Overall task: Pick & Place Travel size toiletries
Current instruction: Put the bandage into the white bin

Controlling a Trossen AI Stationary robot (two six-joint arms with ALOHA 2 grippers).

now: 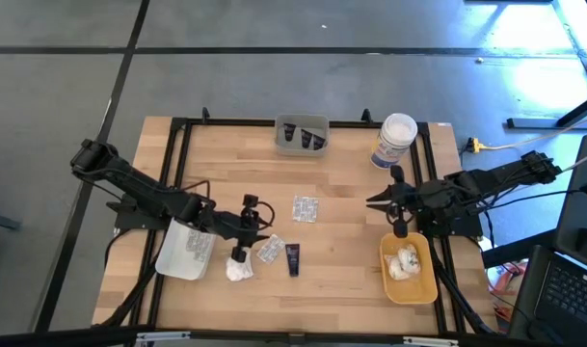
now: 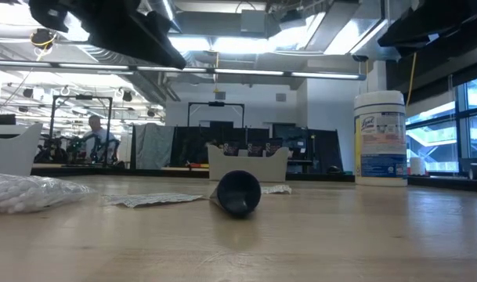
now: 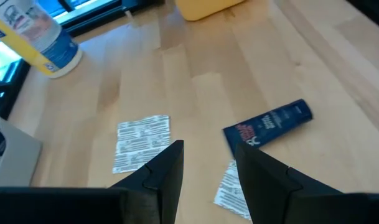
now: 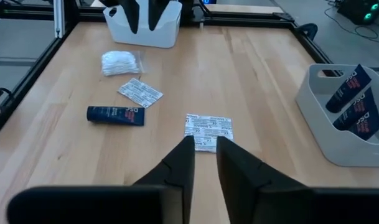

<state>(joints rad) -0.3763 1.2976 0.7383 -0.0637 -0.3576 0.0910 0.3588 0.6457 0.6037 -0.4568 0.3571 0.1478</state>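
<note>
On the table lie a silvery blister packet (image 1: pixel 306 208), a second packet (image 1: pixel 270 251), a dark tube (image 1: pixel 293 258) and a white puffy bundle (image 1: pixel 238 270). More tubes stand in the grey tray (image 1: pixel 302 135), and white bundles lie in the yellow tray (image 1: pixel 409 268). My left gripper (image 1: pixel 264 229) hovers open above the table beside the white tray (image 1: pixel 187 249). In its wrist view the left gripper (image 3: pixel 209 155) has a packet (image 3: pixel 142 142) and the tube (image 3: pixel 269 123) ahead of it. My right gripper (image 4: pixel 205 146) is open and empty, facing the middle packet (image 4: pixel 208 127).
A tall white jar with a blue label (image 1: pixel 396 140) stands at the far right of the table. The black frame rail (image 1: pixel 303 121) runs around the table. Bare wood shows between the middle packet and the yellow tray. A person (image 2: pixel 97 137) is in the room beyond the table.
</note>
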